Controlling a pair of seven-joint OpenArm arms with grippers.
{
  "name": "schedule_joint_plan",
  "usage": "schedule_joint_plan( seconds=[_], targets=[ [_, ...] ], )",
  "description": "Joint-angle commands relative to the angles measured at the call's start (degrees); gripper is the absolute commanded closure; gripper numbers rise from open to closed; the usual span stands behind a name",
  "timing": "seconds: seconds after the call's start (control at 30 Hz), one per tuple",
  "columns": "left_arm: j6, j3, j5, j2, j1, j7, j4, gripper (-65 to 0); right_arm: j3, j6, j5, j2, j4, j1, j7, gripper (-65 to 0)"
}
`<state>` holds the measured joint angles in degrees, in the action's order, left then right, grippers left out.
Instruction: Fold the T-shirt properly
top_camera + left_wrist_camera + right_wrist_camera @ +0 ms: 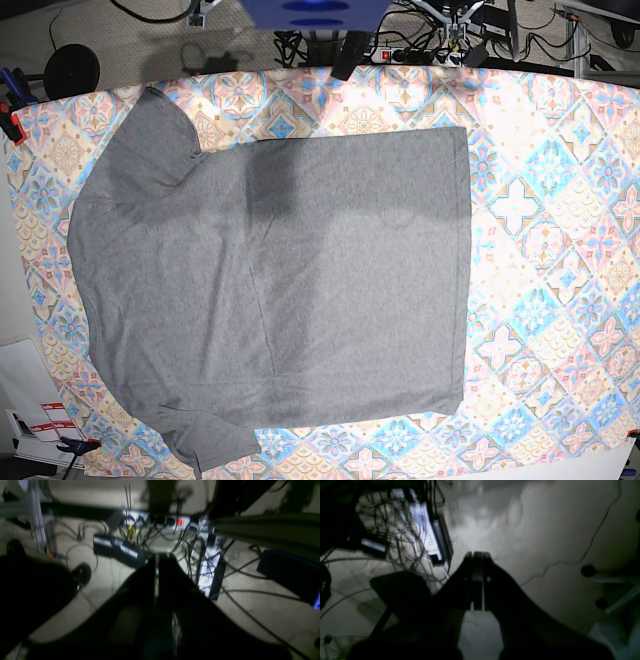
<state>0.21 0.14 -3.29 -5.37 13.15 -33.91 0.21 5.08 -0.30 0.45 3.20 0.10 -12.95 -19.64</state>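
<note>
The grey T-shirt (280,280) lies spread flat on the patterned tablecloth (560,250), sleeves toward the left and its straight hem on the right. Neither gripper touches it. In the left wrist view my left gripper (159,556) hangs over the floor with its fingers pressed together and nothing between them. The right wrist view shows my right gripper (477,554) likewise shut and empty above bare floor. In the base view dark arm parts (350,55) show beyond the table's far edge.
Below the far side of the table lie a power strip (160,521), tangled cables (190,555) and black boxes (117,550). A red clamp (12,120) holds the cloth at the left edge. Papers (35,420) sit at the near left corner.
</note>
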Motion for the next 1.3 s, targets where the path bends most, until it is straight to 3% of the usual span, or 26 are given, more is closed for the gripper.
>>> schedule_joint_plan(
  seconds=[0.0,0.17,0.33,0.67,0.8,1.07,1.27],
  targets=[
    [0.19,-0.19,-0.1,-0.22,1.31,-3.14,-0.08,0.0,-0.03,-0.19,-0.05,0.18,-0.1,-1.34,-2.21,-0.1],
    [0.19,0.08,-0.01,-0.22,4.83,-18.44,-0.08,0.0,-0.2,-0.19,-0.23,0.09,-0.1,-5.64,-16.01,-0.1],
    [0.19,0.08,0.08,-0.13,7.73,-37.61,-0.08,0.0,-0.2,-0.19,-0.23,0.01,-0.1,-9.6,-28.32,-0.1],
    [0.1,0.08,0.08,0.14,8.96,-37.61,0.8,0.0,-0.2,-0.19,-0.23,-0.26,0.03,-15.58,-55.22,-0.1],
    [0.1,0.08,-0.01,0.14,10.9,-37.61,5.81,0.0,-0.2,-0.19,-0.23,-0.26,0.47,-16.72,-54.87,-0.1],
    [0.19,-0.19,-0.18,0.14,26.63,-37.52,38.78,0.0,-0.2,-0.19,-0.23,-0.26,0.82,-16.98,-54.95,-0.1],
    [0.28,-0.19,-0.27,0.84,34.02,-37.43,53.99,0.0,0.15,-0.19,-0.23,-0.26,4.96,-19.36,-54.95,-0.1]
  ],
)
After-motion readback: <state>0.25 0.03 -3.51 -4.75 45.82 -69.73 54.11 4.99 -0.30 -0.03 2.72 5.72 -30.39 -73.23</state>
